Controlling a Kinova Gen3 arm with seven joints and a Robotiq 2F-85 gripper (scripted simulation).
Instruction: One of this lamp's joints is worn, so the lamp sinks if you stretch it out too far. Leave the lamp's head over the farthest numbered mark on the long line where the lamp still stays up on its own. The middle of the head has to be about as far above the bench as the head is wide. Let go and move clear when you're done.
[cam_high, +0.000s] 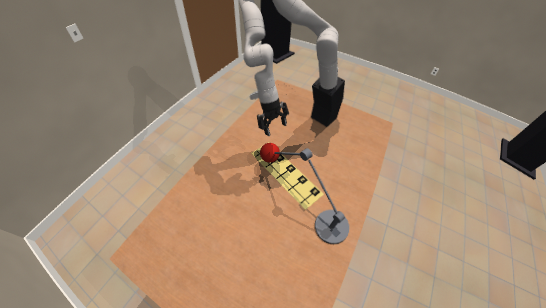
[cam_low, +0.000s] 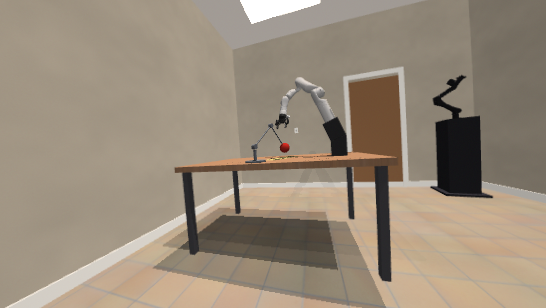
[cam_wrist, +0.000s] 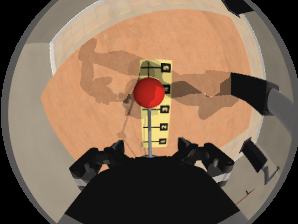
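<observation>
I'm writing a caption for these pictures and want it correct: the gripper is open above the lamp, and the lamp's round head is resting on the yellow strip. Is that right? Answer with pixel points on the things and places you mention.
Not quite: the lamp's round head (cam_high: 270, 152) (cam_low: 284, 147) (cam_wrist: 149, 92) is held up above the yellow strip (cam_high: 308, 199) (cam_wrist: 156, 134), as the exterior view shows. The gripper (cam_high: 276, 125) (cam_low: 282, 126) (cam_wrist: 150, 145) is indeed open above the lamp.

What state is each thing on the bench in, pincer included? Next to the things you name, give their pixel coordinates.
Black two-fingered pincer (cam_high: 276, 126) (cam_low: 282, 125) (cam_wrist: 150, 145): open, holding nothing.
Round red lamp head (cam_high: 270, 152) (cam_low: 284, 147) (cam_wrist: 149, 92): raised off the bench.
Thin grey jointed lamp arm (cam_high: 322, 186) (cam_low: 263, 136): bent at its middle joint.
Flat round grey lamp base (cam_high: 324, 238) (cam_low: 255, 161): standing on the bench.
Yellow numbered strip (cam_high: 306, 202) (cam_wrist: 166, 118): lying flat, partly covered from above.
</observation>
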